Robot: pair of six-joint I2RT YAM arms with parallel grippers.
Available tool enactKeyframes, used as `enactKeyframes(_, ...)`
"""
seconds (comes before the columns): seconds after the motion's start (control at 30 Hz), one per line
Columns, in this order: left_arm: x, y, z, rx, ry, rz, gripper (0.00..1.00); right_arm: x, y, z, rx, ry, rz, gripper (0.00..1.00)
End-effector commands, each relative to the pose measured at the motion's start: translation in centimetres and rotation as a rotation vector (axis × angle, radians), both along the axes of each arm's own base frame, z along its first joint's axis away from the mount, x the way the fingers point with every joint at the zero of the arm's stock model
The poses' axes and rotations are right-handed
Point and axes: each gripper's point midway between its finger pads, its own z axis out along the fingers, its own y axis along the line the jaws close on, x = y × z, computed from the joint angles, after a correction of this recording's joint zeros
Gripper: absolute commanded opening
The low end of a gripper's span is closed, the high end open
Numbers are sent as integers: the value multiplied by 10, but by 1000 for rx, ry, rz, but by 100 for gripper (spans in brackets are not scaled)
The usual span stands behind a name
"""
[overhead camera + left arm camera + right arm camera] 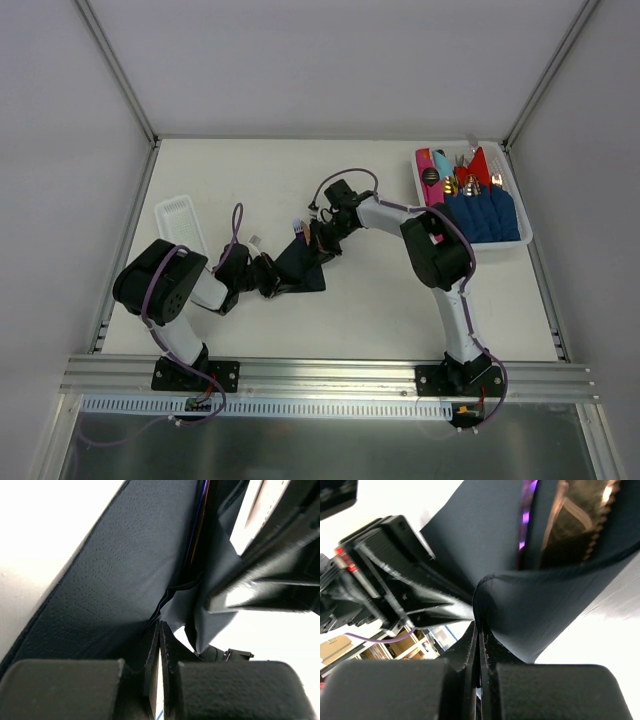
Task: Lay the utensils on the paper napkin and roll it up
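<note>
My left claw (159,635) and right claw (479,632) clamp the paper napkin (300,266); tray (180,222) left, bin (500,249) far right. The right wrist shows a gold utensil (570,525)

- I see a white bin (503,251) at the far right of the table (370,310).
- Blue rolled napkins (485,215) lie in it, with a red one (478,163) and a pink one (424,160) behind them.
- A small white tray (182,222) sits on the left.
- A metal rail (330,372) runs along the near edge.
</note>
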Motion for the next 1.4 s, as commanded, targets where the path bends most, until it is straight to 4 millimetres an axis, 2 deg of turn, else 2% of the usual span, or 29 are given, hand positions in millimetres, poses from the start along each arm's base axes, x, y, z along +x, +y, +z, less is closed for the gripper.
enactKeyframes(0.0, -3, 13, -20, 88, 30, 24, 0, 7, 6, -2, -12, 4, -17, 0)
enactKeyframes(0.13, -3, 13, -20, 86, 29, 23, 0, 7, 7, -13, -22, 30, -24, 0)
enactKeyframes(0.2, -2, 13, -19, 85, 24, 22, 0, 6, 8, -15, -21, 36, -26, 3)
enactKeyframes(0.3, -3, 13, -18, 82, 22, 20, 0, 4, 9, -17, -9, 66, -36, 11)
enactKeyframes(0.4, -3, 13, -16, 81, 17, 21, 0, 4, 14, -15, 24, 85, -44, 26)
enactKeyframes(0.43, -3, 13, -16, 82, 15, 21, 0, 4, 15, -14, 30, 87, -47, 35)
enactKeyframes(0.53, -3, 14, -15, 85, 14, 22, 0, 4, 18, -10, 57, 95, -52, 42)
enactKeyframes(0.63, -4, 14, -15, 85, 16, 22, 0, 5, 21, -4, 80, 96, -55, 44)
enactKeyframes(0.8, -7, 15, -12, 80, 10, 25, 0, 7, 22, -4, 78, 88, -60, 41)
enactKeyframes(0.87, -10, 16, -10, 78, 7, 23, 0, 8, 22, -6, 75, 93, -62, 44)
enactKeyframes(0.97, -14, 16, 1, 65, -27, 11, 0, 5, 22, -10, 67, 108, -63, 48)
enactKeyframes(1.03, -14, 15, 16, 47, -77, 3, 0, 5, 20, -12, 64, 118, -68, 49)
enactKeyframes(1.07, -18, 16, 15, 56, -74, -5, 1, 4, 19, -13, 61, 121, -68, 49)
enactKeyframes(1.1, -16, 16, 27, 47, -114, -6, 1, 3, 19, -15, 57, 125, -70, 50)
enactKeyframes(1.17, -18, 17, 34, 57, -142, -18, 1, 4, 18, -16, 53, 126, -73, 62)
enactKeyframes(1.2, -20, 17, 42, 54, -157, -24, 1, 4, 18, -16, 53, 130, -76, 64)
enactKeyframes(1.37, -18, 18, 57, 48, -175, -18, 1, 3, 20, -17, 59, 144, -87, 65)
